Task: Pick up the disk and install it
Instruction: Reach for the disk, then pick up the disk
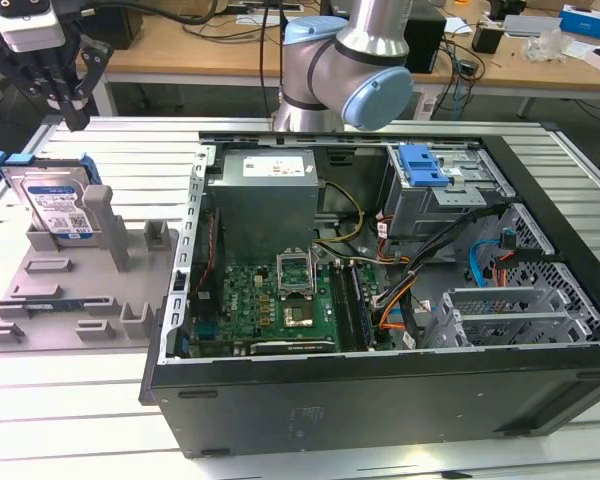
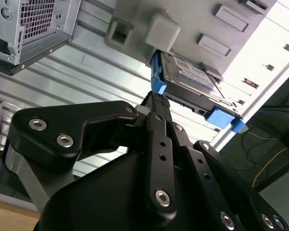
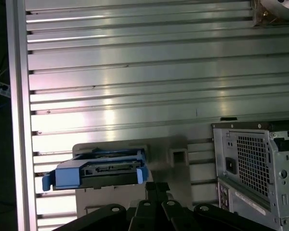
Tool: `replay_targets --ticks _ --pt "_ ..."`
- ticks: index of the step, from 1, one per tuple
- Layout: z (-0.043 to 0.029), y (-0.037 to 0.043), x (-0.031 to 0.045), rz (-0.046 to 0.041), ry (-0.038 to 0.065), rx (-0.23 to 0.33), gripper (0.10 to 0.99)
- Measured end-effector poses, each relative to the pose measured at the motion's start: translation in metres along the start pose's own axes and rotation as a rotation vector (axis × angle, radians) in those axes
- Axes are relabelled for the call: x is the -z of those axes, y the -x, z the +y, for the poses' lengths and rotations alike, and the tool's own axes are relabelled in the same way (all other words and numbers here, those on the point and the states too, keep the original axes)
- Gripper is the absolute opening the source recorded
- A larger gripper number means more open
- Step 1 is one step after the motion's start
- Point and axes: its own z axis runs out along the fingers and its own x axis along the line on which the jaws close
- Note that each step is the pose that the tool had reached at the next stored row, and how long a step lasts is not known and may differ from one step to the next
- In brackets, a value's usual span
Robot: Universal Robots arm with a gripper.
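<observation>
Gripper [image 1: 74,118] hangs just above disk [image 1: 56,205], not touching; jaws pressed together, empty. Disk stands on edge in grey fixture [image 1: 50,300], on the exterior view's left of open computer case [image 1: 380,400]

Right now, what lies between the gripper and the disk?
Nothing: in the exterior view the gripper hangs above the disk, with only open air between them.

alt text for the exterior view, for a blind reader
A robot gripper hangs above a blue-framed disk that stands propped in a grey holder on a ribbed metal table, at the exterior view's left. Toward the right lies an open computer case, circuit board and cables exposed, the arm behind it.
</observation>
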Motion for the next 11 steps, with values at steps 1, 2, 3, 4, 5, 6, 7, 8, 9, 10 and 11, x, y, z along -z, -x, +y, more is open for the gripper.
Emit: replay_targets --ticks 1,2,3,4,5,6,7,8,9,10,11 --pt "0.0 0.0 0.0 0.0004 0.0 0.0 0.106" --pt "0.0 0.0 0.0 0.0008 0.0 0.0 0.106" --pt "0.0 0.0 0.0 0.0013 0.0 0.0 0.106" --pt "0.0 0.0 0.0 0.0019 0.0 0.0 0.106" --pt "0.0 0.0 0.0 0.0028 0.0 0.0 0.106" --pt "0.0 0.0 0.0 0.0039 0.0 0.0 0.106" --pt "0.0 0.0 0.0 0.0054 0.0 0.0 0.106" --pt "0.0 0.0 0.0 0.0063 0.0 0.0 0.106" --pt "0.0 0.0 0.0 0.007 -0.001 0.0 0.106" --pt "0.0 0.0 0.0 0.0077 -0.001 0.0 0.106" --pt "0.0 0.0 0.0 0.0083 -0.001 0.0 0.106"
